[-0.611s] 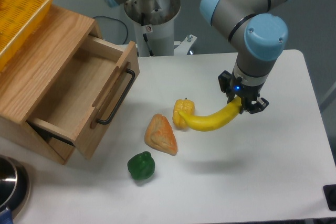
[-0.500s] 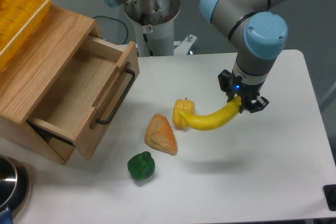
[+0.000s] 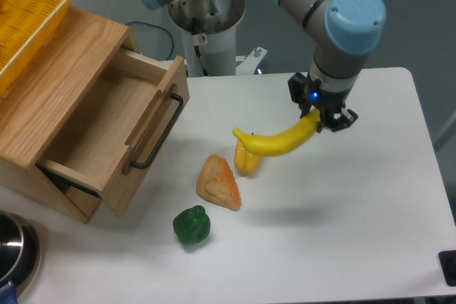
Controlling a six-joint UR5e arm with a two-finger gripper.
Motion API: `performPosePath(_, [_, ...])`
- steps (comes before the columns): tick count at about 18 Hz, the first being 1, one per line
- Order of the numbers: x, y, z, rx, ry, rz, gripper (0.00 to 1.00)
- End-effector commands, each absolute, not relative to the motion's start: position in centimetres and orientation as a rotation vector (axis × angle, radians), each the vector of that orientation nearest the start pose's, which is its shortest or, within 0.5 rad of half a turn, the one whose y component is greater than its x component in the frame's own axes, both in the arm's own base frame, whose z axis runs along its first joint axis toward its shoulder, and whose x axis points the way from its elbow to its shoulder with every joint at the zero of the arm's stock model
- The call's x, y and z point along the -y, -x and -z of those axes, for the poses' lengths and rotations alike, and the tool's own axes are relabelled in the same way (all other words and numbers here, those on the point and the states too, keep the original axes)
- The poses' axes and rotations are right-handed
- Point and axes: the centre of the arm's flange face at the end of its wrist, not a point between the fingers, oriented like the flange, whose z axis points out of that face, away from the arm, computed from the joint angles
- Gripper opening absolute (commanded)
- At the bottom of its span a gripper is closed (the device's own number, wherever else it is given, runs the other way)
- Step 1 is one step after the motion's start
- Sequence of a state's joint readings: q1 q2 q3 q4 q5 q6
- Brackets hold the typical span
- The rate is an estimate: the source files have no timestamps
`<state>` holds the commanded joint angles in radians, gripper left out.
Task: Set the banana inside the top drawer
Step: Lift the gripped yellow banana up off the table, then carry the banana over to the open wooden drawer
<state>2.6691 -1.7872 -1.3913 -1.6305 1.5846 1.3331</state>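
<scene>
The banana [image 3: 276, 140] is gripped at its right end by the pincer [image 3: 320, 114], whose two fingers are clamped on it from either side. The fruit is carried clear of the white tabletop [image 3: 370, 204], with its free tip pointed left toward the top drawer [image 3: 114, 133] and a faint shadow cast on the surface below it. The yellow bell pepper [image 3: 247, 159] is partly overlapped by the banana's free end in this view; whether the two are touching cannot be told. Just left of the pepper a orange-tan wedge-shaped item [image 3: 219, 182] is seen lying on the tabletop, and a green pepper [image 3: 191, 225] is found below and left of that. The top drawer is pulled open from the wooden cabinet [image 3: 57, 69], well to the left of the banana, its black bar handle [image 3: 158, 133] turned toward the fruit and its inside bare. A yellow mesh basket [image 3: 28, 12] is set on top of the cabinet.
</scene>
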Motion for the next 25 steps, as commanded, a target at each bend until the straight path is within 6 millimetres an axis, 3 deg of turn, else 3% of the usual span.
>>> performPosePath(12, [-36.7,39.4,-48.9,-0.15,3.217,0.244,0.15])
performPosePath(16, [-37.3,36.0,-50.0,-0.111,3.233,0.273,0.15])
performPosePath(21, [-36.5,31.6,-52.5,-0.092,3.254,0.315,0.15])
performPosePath(25, [-37.9,27.7,-53.8,-0.035,3.255,0.262,0.15])
